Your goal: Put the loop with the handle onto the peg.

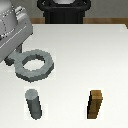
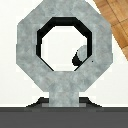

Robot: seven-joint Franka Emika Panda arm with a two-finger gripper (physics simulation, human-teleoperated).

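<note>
The loop with the handle is a flat grey ring held above the white table at the exterior view's left. My gripper is shut on its short handle tab, and the arm covers most of the fingers. The peg, an upright grey cylinder, stands on the table nearer the front than the ring and below it. In the wrist view the loop fills the frame, with its handle running into the dark gripper body. The peg's top shows through the hole, close to the inner rim.
A brown wooden block stands upright at the exterior view's right, level with the peg. The robot's dark base sits at the table's far edge. Wooden floor shows beyond the table's edge in the wrist view.
</note>
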